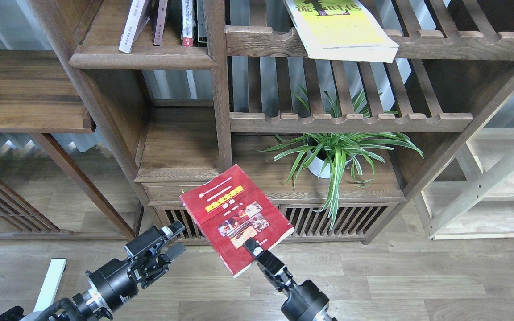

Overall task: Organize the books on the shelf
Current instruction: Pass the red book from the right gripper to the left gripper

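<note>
My right gripper point(251, 246) is shut on the near edge of the red book point(235, 217) with a yellow band and photos, holding it tilted in the air in front of the bookcase's lower part. My left gripper point(173, 240) is open and empty, low at the left, apart from the red book. The yellow-green book point(344, 29) lies flat on the upper slatted rack at top right, overhanging its rail. The solid dark shelf point(143, 57) at top left holds a leaning pale lavender-white book point(133, 24) and a few upright books point(189, 22).
A potted spider plant point(335, 154) stands on the low cabinet top under the slatted racks. An open solid compartment point(181, 147) lies left of it. A dark wooden tabletop point(25, 93) is at the left, a pale wooden frame point(484, 183) at the right.
</note>
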Robot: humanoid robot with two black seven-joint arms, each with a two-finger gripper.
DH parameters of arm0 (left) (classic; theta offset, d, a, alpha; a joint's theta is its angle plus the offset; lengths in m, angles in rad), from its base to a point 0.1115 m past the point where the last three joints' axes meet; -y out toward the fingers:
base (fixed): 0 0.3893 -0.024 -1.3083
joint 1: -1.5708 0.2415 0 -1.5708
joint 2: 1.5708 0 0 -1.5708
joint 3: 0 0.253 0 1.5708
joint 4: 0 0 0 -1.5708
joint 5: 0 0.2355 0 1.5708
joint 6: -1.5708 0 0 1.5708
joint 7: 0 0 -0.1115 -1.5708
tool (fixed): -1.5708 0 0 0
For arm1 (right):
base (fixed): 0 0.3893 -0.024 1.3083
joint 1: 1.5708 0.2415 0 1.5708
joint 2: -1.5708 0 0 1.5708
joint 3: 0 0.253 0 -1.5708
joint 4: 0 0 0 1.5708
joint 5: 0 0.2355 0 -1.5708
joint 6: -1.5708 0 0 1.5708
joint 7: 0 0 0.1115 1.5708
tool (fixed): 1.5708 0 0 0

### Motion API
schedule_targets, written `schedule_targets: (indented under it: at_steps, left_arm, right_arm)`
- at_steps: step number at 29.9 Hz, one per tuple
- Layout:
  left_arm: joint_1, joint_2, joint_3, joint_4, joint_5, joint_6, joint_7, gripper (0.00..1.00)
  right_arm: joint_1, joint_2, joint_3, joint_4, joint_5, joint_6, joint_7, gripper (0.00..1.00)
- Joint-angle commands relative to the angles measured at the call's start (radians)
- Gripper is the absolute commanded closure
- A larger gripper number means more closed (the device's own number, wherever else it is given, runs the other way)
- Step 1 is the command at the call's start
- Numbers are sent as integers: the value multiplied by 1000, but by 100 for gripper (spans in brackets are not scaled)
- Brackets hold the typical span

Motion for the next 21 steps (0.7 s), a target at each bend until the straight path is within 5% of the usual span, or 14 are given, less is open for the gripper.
schedule_targets:
  at_steps: [1, 15, 21]
  left_arm:
    - [2, 0, 8, 8, -1, 0, 0, 10]
    - [-2, -31, 43, 8, -1, 0, 0, 19]
    - [0, -34, 46, 8, -4, 0, -1, 29]
  right_arm:
    - [8, 0, -38, 0, 0, 0, 14, 92]
    - [9, 0, -77, 0, -42, -18, 44, 89]
    - [9, 0, -87, 0, -43, -18, 44, 89]
